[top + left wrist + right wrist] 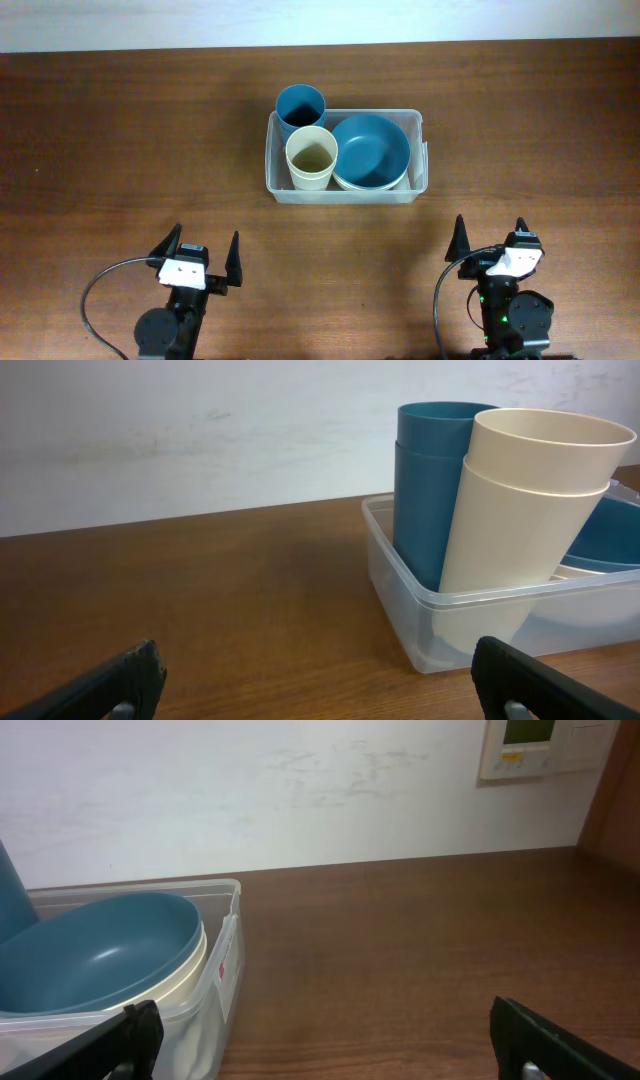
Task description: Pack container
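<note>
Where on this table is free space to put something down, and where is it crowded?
Bare table lies left of the container, right of it, and between it and the open left end effector and right end effector. Inside is crowded: blue cup, cream cup, stacked bowls.

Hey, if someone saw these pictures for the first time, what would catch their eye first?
The clear container at the middle of the dark wooden table holds a blue cup and a cream cup on its left, and a blue bowl stacked in a cream bowl on its right. The left gripper and right gripper sit open and empty at the near edge.
</note>
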